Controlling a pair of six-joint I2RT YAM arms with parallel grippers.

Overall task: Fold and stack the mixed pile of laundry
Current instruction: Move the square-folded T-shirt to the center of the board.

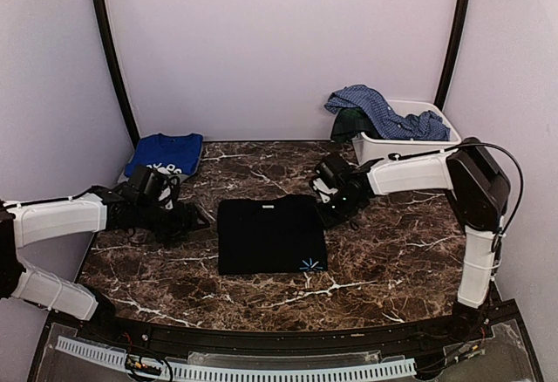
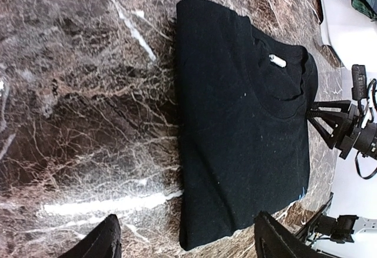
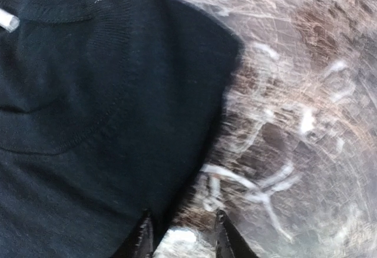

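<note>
White left arm (image 1: 61,218), right arm (image 1: 410,173), black right hand (image 1: 329,214), looping cable (image 1: 503,149)

The dark marble tabletop (image 1: 392,251) bears a folded black garment (image 1: 270,235) centrally, a royal-blue tee (image 1: 164,155) far left, and a white bin (image 1: 403,148) far right.

Folded garment (image 1: 270,234) flat at centre of tabletop (image 1: 392,251). Left end effector (image 1: 196,219) just left of it; right end effector (image 1: 336,214) at its far right corner. Printed tee (image 1: 164,155) far left. Bin (image 1: 410,145) far right, checked shirt (image 1: 375,112) heaped in it, over the rim.
</note>
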